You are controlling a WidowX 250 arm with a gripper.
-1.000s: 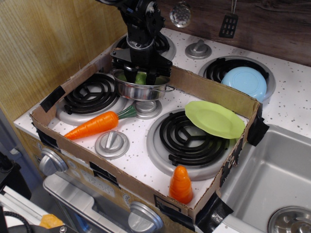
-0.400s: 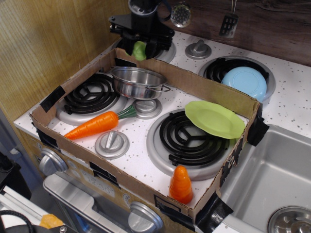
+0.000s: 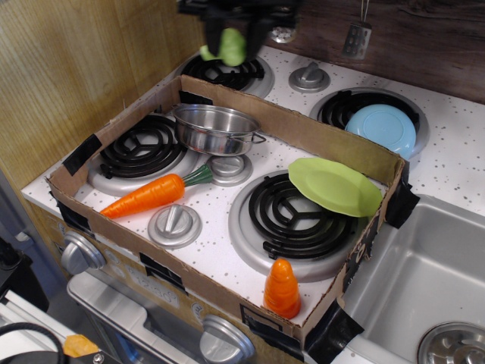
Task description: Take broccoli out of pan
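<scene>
Holding broccoli (image 3: 229,45) clamped in claw (image 3: 232,34) at top centre of frame, high above the empty pan (image 3: 216,129) at upper left, likely clearing the rim.

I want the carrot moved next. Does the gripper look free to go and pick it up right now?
Probably not yet: the gripper is shut on the broccoli, high above the pan. The carrot itself lies uncovered.

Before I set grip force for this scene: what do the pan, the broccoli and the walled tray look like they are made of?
Pan: polished steel, by its mirror-like reflections. Broccoli, held in the pincer: probably smooth moulded plastic, uniform pale green. Tray: matte brown cardboard with black-taped corners.
</scene>
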